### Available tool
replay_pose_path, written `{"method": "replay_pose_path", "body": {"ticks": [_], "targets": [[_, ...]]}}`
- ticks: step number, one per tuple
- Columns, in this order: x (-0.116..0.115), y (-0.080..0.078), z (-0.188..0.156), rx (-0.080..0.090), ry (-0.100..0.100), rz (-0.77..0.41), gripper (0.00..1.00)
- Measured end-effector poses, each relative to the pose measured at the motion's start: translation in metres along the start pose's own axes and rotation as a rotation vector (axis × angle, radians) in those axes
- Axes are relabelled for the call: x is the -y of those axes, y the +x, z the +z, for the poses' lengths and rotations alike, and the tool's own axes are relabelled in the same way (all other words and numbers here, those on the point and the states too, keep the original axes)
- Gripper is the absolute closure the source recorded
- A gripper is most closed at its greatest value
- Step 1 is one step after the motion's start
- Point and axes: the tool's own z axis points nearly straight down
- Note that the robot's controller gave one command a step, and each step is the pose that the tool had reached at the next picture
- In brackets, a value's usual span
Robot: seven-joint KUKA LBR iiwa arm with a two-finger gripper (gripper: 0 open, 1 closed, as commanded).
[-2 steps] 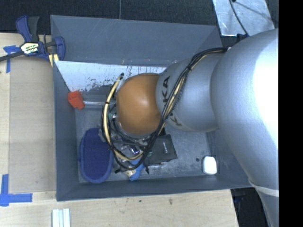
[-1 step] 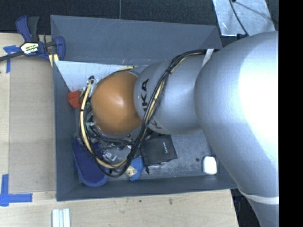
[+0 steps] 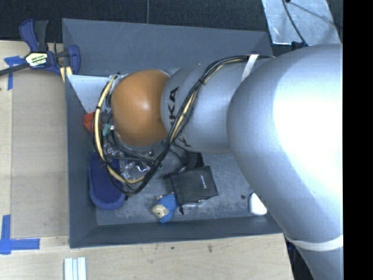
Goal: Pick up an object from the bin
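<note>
Writing: "KA" on arm [image 3: 173, 107], likely KUKA.
Pincer [image 3: 129, 169]: grip state cannot be told.
Blue rounded thing [image 3: 104, 186]: beside it, 8 o'clock.

Bin [image 3: 81, 156]: grey metal, floor lightly speckled. Blue rounded object [image 3: 104, 186]: dark blue, oval, lying in the bin's lower left corner as seen, against the left wall; its upper right part is covered by cables [image 3: 133, 182]. Black flat object [image 3: 195, 185]: roughly square, lying flat and slightly skewed mid-floor, near the front wall; its upper edge passes under the arm [image 3: 233, 109]. Small blue-and-tan piece [image 3: 164, 208]: just beside the black object's lower left corner, close to the front wall; kind cannot be told. White object [image 3: 257, 205]: front right, partly hidden. Red object [image 3: 88, 120]: at the left wall, mostly hidden.
</note>
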Motion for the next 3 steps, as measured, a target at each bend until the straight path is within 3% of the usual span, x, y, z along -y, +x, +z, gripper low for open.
{"method": "replay_pose_path", "body": {"ticks": [1, 2, 3], "targets": [[0.001, -0.001, -0.002, 0.0, 0.001, 0.002, 1.0], [0.005, 0.0, -0.013, 0.002, 0.0, 0.003, 1.0], [0.007, -0.003, -0.119, 0.016, -0.004, 0.005, 1.0]]}}
